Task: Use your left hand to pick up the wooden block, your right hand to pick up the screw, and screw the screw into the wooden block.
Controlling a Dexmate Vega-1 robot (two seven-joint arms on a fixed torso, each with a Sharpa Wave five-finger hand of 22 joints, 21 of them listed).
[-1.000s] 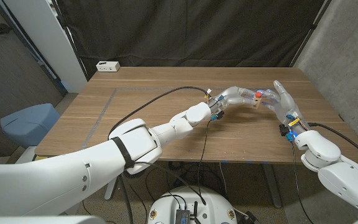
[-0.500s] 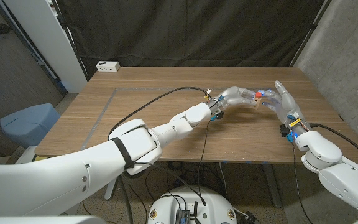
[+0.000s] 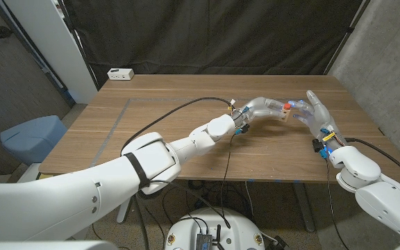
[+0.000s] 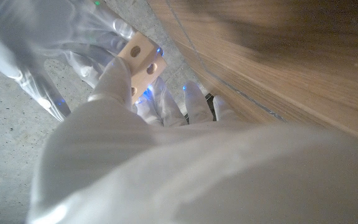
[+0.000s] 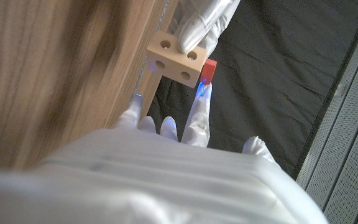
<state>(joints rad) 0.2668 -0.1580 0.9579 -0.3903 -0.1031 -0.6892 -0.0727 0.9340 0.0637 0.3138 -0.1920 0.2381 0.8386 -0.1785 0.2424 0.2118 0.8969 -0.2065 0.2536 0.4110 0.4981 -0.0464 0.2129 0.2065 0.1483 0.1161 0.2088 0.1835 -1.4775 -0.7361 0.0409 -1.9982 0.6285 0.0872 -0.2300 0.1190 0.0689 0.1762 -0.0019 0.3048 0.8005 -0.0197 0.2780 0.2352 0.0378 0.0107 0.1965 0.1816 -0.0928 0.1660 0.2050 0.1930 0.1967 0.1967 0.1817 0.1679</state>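
Over the table's right part my left hand point(image 3: 264, 107) grips the pale wooden block point(image 3: 282, 113), which has round holes in its faces point(image 4: 143, 58) point(image 5: 174, 60). The red-headed screw point(image 3: 287, 106) sticks out of the block's side point(image 5: 209, 70). My right hand point(image 3: 315, 112) reaches in from the right, and one fingertip is at the screw's red head. In the left wrist view, the right hand point(image 4: 39, 43) is a blur behind the block. The left hand's fingers point(image 5: 205, 22) clasp the block from the far side in the right wrist view.
A white box point(image 3: 121, 73) sits at the table's back left corner. A black cable point(image 3: 186, 105) runs over the table point(image 3: 151, 97) to my left wrist. A grey tape line point(image 3: 117, 125) marks the left part. A blue seat point(image 3: 32, 135) stands left of the table.
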